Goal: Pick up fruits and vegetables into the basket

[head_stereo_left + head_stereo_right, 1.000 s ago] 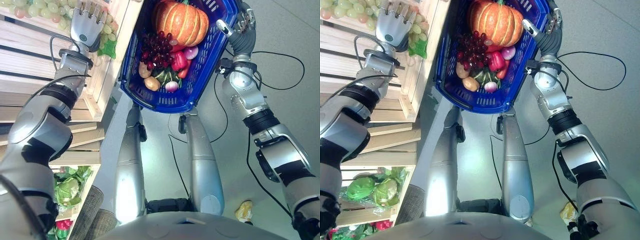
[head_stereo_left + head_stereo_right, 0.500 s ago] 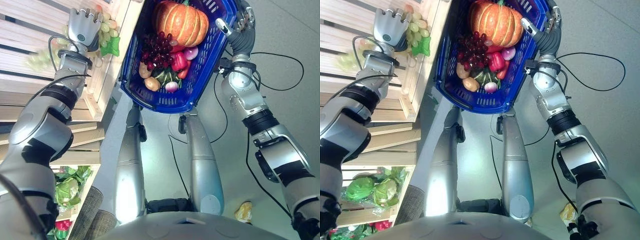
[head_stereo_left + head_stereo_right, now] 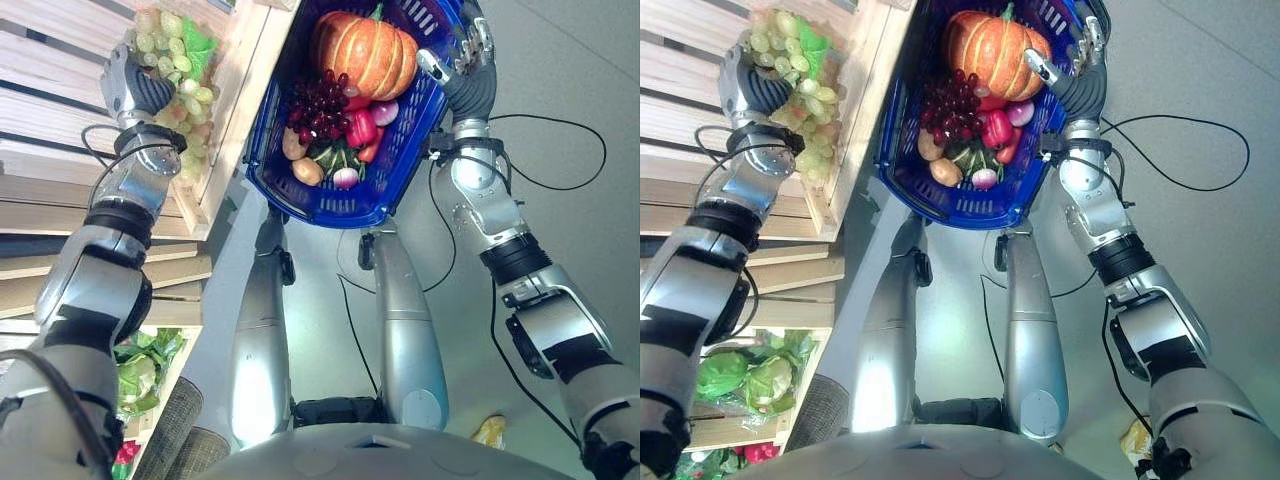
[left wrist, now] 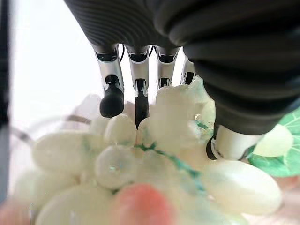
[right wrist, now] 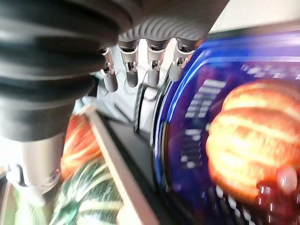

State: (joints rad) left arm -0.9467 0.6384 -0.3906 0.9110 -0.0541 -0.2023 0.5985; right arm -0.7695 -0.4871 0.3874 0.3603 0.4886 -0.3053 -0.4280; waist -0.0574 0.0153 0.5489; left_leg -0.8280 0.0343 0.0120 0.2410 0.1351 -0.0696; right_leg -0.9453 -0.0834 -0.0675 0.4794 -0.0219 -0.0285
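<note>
The left hand [image 3: 130,88] is at the upper left of the left eye view, over the wooden crate [image 3: 225,120]. Its fingers [image 4: 111,96] and thumb curl round a bunch of green grapes [image 4: 154,154], with a green leaf [image 4: 276,159] beside it. So the grapes sit in the left hand, above the crate, and not yet in the basket.

The right hand [image 3: 1065,75] is at the top of the right eye view, at the far edge of the blue basket [image 3: 330,205]. Its fingers are open, not wrapped round the rim. The basket already has a pumpkin [image 3: 362,52] at the top, dark red grapes [image 3: 318,100], a red pepper [image 3: 360,127], a potato [image 3: 307,170] and a small radish [image 3: 345,177].

I think the step now is to carry the green grapes over to the basket. To do it well, hold the bunch softly so no grapes pop off, and lift it high enough to pass the crate's wooden edge and the basket's blue wall. These two edges are just beside each other, so there is little room there. The best open spot looks like the lower part of the basket, near the potato. The pumpkin fills the top end. Keep the basket steady while the grapes go in.
</note>
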